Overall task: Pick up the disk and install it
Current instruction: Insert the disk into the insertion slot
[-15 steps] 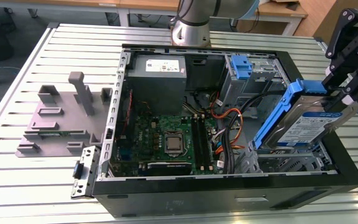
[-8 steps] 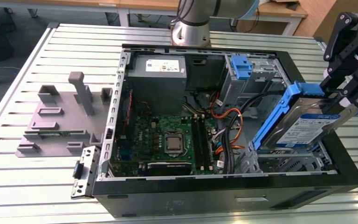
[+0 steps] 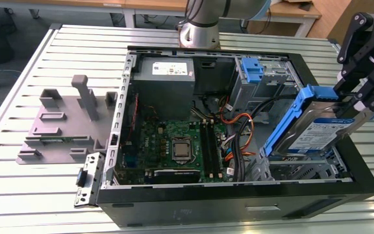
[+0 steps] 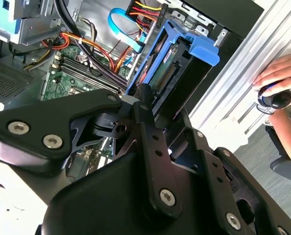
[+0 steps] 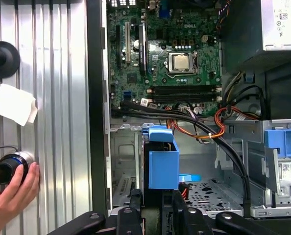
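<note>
Inspecting the exterior view's right, we find the gripper [image 3: 356, 103] clamped on the disk [image 3: 317, 129] — long axis steeply tilted, lower end over the drive bay [image 3: 304, 170].

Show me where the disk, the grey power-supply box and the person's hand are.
the disk [image 3: 318, 138]: exterior view, on its white label.
the grey power-supply box [image 3: 164, 90]: exterior view, on its bare grey face.
the person's hand [image 5: 15, 196]: first wrist view, middle of the hand.
</note>
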### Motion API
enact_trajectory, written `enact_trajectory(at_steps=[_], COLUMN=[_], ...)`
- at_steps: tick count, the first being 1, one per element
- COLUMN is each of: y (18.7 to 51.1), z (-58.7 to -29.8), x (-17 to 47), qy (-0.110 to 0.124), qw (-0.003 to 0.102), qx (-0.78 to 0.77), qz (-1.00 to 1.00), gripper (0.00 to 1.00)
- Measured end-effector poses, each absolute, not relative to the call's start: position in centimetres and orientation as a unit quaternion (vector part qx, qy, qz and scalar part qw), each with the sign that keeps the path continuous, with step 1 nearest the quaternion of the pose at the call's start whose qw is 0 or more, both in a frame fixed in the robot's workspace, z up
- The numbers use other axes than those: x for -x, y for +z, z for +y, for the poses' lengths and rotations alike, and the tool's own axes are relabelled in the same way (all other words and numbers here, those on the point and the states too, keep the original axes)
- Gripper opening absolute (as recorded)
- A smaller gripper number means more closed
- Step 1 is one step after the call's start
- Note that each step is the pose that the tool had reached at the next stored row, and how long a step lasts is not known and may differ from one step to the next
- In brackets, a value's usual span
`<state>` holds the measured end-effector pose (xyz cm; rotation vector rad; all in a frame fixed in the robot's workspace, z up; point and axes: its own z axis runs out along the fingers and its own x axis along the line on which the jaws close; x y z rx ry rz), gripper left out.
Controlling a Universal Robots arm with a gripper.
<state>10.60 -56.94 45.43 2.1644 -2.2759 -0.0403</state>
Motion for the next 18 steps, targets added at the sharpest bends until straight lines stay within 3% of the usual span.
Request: enact_trajectory(at_steps=[18], y=[44.2], z=[-56.9], x=[-10.6], qy=[-0.013], qw=[0.000], qx=[-0.689], qz=[-0.725], gripper=[0.35])
